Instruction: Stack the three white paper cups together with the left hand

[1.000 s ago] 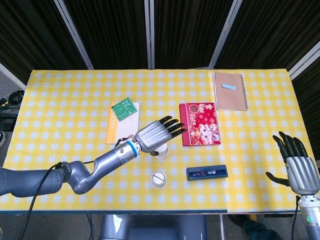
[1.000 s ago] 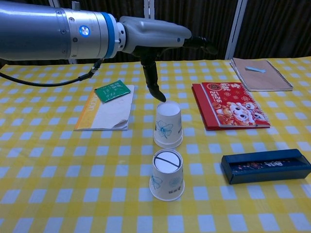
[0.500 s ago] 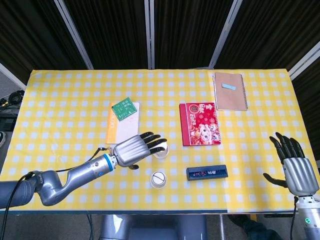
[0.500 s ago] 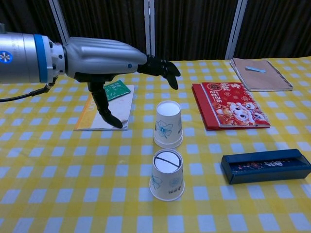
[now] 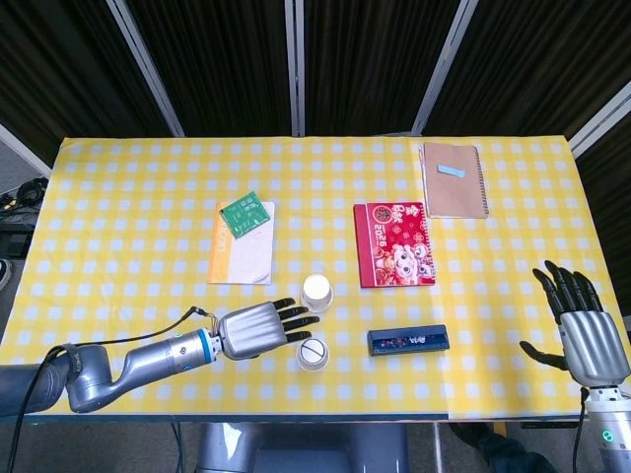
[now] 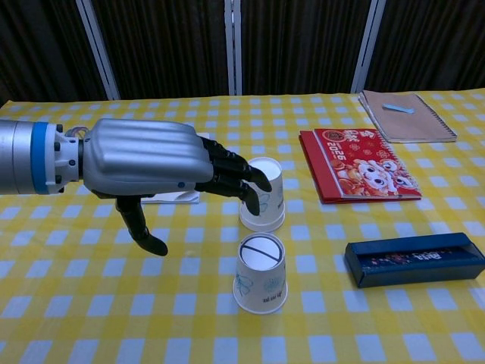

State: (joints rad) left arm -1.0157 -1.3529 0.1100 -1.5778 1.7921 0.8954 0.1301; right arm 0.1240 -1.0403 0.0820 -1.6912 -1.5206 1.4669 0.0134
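Two upside-down white paper cups with a blue flower print stand mid-table. The far cup (image 5: 316,292) (image 6: 264,196) sits just behind the near cup (image 5: 313,354) (image 6: 261,273), whose base carries a line mark. I see no third cup standing apart. My left hand (image 5: 261,330) (image 6: 151,167) hovers left of the cups, open, palm down, fingers stretched toward them and thumb hanging down. In the chest view its fingertips (image 6: 254,189) overlap the far cup's left side; contact is unclear. My right hand (image 5: 590,335) is open at the table's right front corner, holding nothing.
A red 2026 booklet (image 5: 394,243) (image 6: 364,171) lies right of the far cup. A dark blue box (image 5: 408,340) (image 6: 413,258) lies right of the near cup. A yellow-edged booklet (image 5: 243,254) with a green card (image 5: 240,214) lies behind my left hand. A brown notebook (image 5: 454,179) is far right.
My left hand has drawn back from above the far cup, toward the front left and lower, now level with the cups. The cups have not moved. My right hand has barely shifted.
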